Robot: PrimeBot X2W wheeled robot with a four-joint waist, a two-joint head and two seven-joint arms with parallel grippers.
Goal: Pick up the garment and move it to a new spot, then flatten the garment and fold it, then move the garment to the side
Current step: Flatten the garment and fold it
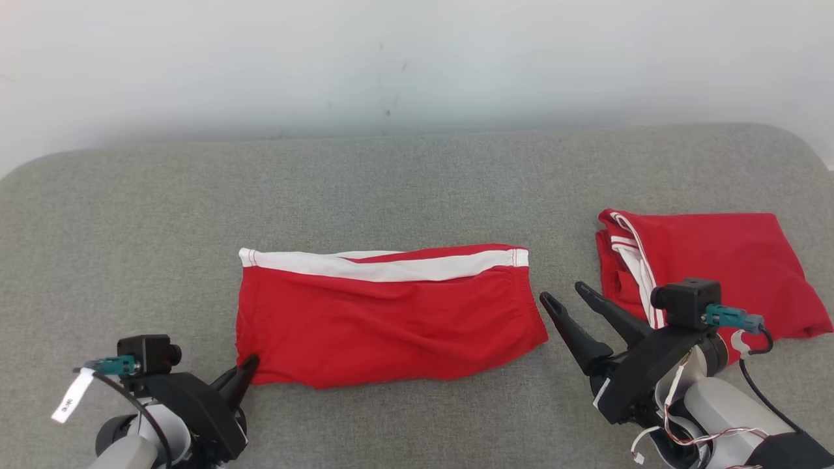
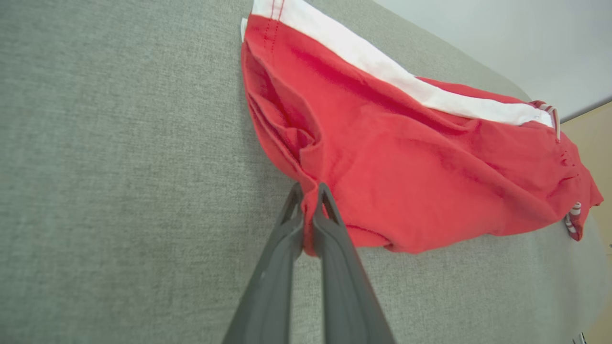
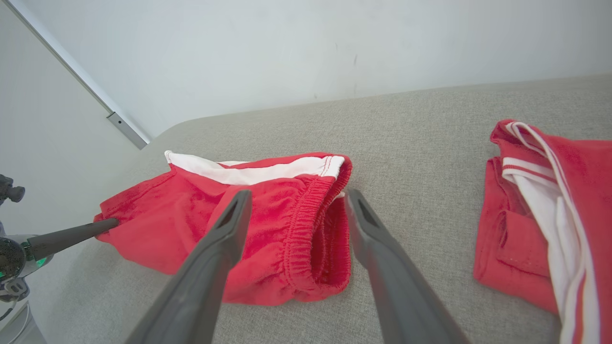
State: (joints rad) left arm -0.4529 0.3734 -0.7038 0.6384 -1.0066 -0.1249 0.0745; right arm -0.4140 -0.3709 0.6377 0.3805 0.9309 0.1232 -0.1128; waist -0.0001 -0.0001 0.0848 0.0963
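Observation:
A red garment [image 1: 384, 319] with a white side stripe lies folded across the middle of the grey cushion; it looks like a pair of shorts. My left gripper [image 1: 246, 368] is shut on its near left corner, and the left wrist view shows red cloth pinched between the two fingers [image 2: 310, 191] of the gripper. My right gripper [image 1: 565, 293] stands open just off the garment's right end, by the elastic waistband [image 3: 306, 224], with nothing between its fingers [image 3: 229, 224].
A second red garment [image 1: 710, 267] with white stripes lies folded at the right of the cushion, behind my right wrist. The grey cushion [image 1: 417, 176] ends at a pale wall at the back. Bare fabric stretches on the left and far side.

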